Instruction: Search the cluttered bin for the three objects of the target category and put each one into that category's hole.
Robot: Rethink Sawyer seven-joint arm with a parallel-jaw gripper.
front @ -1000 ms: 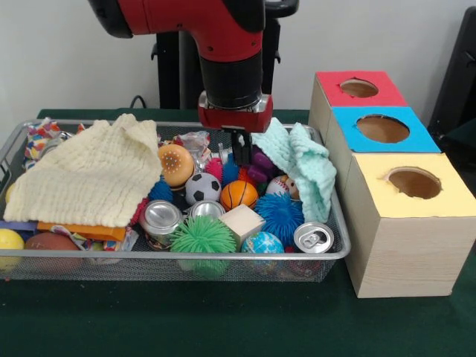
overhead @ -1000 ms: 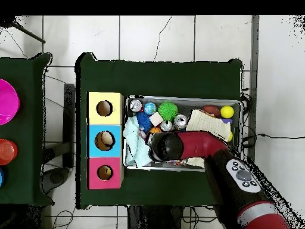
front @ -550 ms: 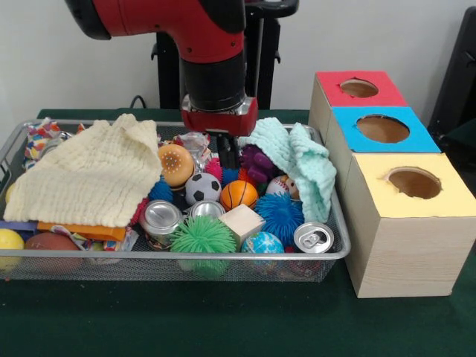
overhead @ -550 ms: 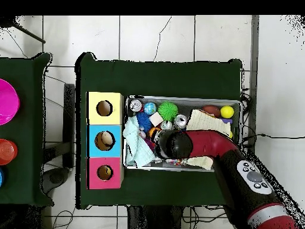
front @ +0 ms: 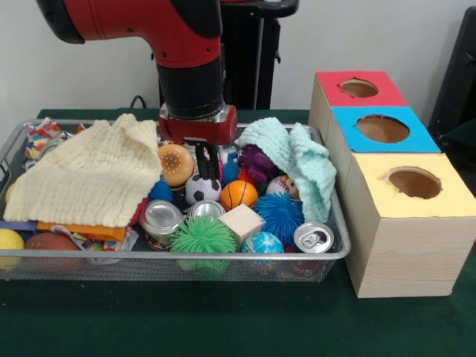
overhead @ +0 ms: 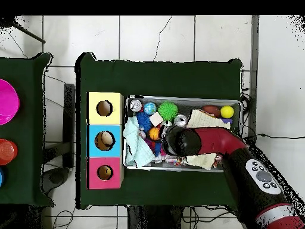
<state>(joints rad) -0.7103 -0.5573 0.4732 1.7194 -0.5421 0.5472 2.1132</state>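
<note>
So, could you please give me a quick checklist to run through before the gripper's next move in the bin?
1. Gripper is over the bin's middle, above the soccer ball: ok.
2. Gripper open or shut: shut.
3. Anything held: no.
4. Red, blue and yellow hole unobstructed from above: ok.
5. All contents visible: not ok; yellow cloth and mint cloth cover parts.
6. Target category: cannot tell.
</note>
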